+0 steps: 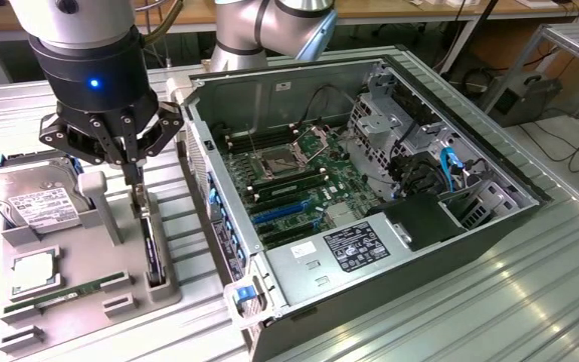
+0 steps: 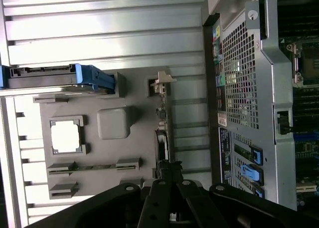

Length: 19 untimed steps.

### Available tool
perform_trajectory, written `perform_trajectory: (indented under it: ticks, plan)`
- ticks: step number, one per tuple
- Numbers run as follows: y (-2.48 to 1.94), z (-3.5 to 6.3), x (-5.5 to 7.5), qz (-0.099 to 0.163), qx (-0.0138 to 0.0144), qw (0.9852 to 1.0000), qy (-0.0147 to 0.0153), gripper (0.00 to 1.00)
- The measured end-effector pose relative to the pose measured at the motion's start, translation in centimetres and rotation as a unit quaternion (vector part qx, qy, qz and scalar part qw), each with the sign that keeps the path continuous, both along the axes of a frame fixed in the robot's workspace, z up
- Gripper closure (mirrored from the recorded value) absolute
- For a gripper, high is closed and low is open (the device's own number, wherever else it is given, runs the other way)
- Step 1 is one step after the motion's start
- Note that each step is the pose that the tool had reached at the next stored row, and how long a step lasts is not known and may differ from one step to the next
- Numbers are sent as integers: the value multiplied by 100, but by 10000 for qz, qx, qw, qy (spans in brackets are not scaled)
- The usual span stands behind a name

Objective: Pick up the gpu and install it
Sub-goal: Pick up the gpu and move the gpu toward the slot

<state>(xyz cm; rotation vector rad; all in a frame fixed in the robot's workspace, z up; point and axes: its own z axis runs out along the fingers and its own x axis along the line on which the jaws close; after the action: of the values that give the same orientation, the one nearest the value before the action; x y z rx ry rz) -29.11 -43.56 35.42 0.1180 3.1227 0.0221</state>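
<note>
Gpu [image 1: 151,241], a thin flat black card, sits on edge in the grey moulded tray [image 1: 99,260] on the ribbed metal table [image 1: 531,302], with the fingers [image 1: 130,170] pinched narrow on its top edge.

I'm working the pincer [image 1: 135,185] in a tight lane. The gpu [image 1: 153,253] is standing on edge, the case [image 1: 204,188] wall is rising just beside it on the exterior view's right, and a grey post [image 1: 93,192] is crowding the left. Above the tray [image 1: 88,241] the air is lying open. Inside the case, cables [image 1: 422,177] are cluttering the far side, while the blue slots [image 1: 274,215] are sitting uncovered.
</note>
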Motion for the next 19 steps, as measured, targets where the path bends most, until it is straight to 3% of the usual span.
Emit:
perform_trajectory:
  ticks: [7,8,9,10,14,18,19]
  plan:
    - [0,0,0,0,0,10000,0,89]
    - [0,0,0,0,0,10000,0,76]
    - [0,0,0,0,0,10000,0,76]
    - [0,0,0,0,0,10000,0,70]
    - [0,-12,0,0,1,10000,-1,70]
    - [0,-92,0,0,0,10000,0,69]
    - [0,-125,0,0,0,10000,0,62]
